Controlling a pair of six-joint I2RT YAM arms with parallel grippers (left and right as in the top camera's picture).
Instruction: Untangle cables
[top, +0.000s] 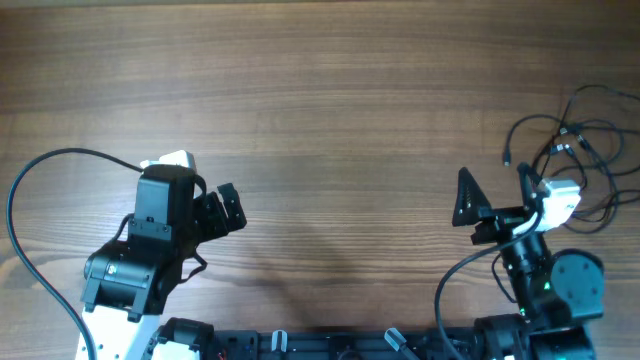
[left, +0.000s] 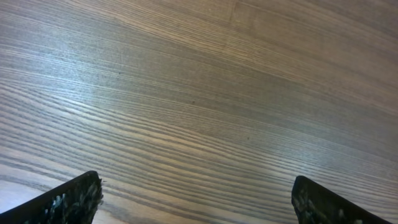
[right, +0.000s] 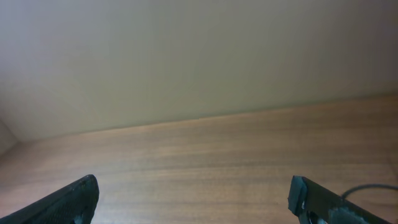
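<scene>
The cables (top: 578, 150) are thin black cords in loose, overlapping loops with small plug ends at the table's far right, just beyond my right arm. My right gripper (top: 478, 214) is open and empty, left of the cables and apart from them. In the right wrist view its fingers (right: 193, 190) are spread over bare wood, and a short piece of thin black cord (right: 367, 188) shows by the right finger. My left gripper (top: 226, 210) is open and empty at the table's left, far from the cables. Its wrist view (left: 196, 190) shows only wood.
The wooden table (top: 330, 110) fills the view. A thick black wire (top: 40, 170) arcs from the left arm along the left edge. A pale wall (right: 186, 56) stands beyond the table's far edge in the right wrist view.
</scene>
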